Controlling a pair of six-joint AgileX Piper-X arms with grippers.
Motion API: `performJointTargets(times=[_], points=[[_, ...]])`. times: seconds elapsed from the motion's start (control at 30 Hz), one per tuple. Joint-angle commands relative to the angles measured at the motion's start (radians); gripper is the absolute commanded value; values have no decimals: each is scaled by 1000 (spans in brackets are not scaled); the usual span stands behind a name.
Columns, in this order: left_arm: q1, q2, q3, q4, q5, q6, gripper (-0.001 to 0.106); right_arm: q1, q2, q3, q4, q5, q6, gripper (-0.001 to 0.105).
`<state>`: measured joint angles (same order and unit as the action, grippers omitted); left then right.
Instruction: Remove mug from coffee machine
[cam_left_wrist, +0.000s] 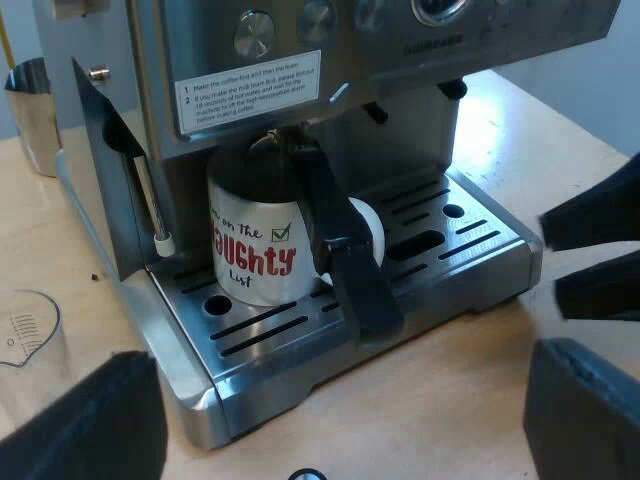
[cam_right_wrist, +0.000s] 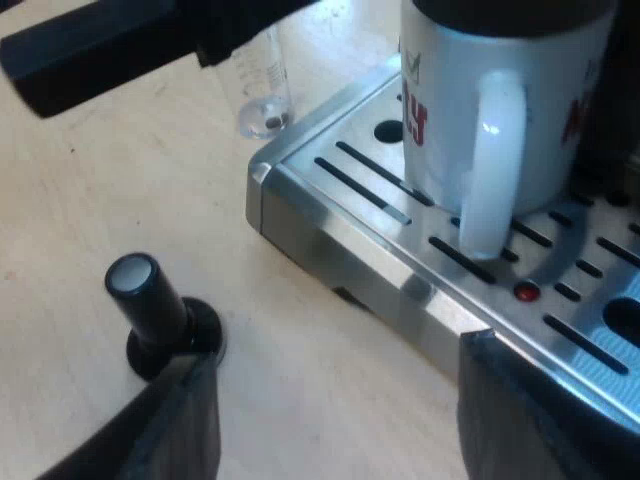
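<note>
Drip tray (cam_left_wrist: 300, 358) bears mug (cam_left_wrist: 250, 255), partly hidden by dark handle (cam_left_wrist: 345, 250).

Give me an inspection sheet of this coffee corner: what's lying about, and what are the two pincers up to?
Surface: pale wooden table.
Job's things: mug upright on the machine's drip tray, under the locked-in holder, whose dark handle slants across the mug's front.
Clutter: glass and tamper upright on the table near the tray's corner; metal jug beside the machine.
Pincers: left pincer open, empty, short of the tray; right pincer open, empty, facing the mug's handle, not touching it.
Cables: nothing seen.
Surroundings: pale wall beyond the machine.
</note>
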<state>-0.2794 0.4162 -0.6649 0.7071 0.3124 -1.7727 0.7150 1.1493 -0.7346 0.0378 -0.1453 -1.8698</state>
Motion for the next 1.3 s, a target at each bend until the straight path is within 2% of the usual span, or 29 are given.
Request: performJointTargets(times=[0.03,0.27,0.57,1.07,1.2,1.3], points=[[-5,-1,0,-11,7,-7,77,1,46,-7,-77,4,-19,55],[-5,-1,0,-11,7,-7,77,1,164,-7,-218,17,-10,55],[-5,-1,0,-11,7,-7,77,1,302,-7,-415,168,-10,55],[-5,-1,0,-11,7,-7,77,0,472,-15,-684,172,-10,55],[-5,-1,0,-11,7,-7,77,-1,510,-41,-701,175,43,55],[-5,-1,2,-11,7,-7,77,-1,523,-56,-701,199,54,55]])
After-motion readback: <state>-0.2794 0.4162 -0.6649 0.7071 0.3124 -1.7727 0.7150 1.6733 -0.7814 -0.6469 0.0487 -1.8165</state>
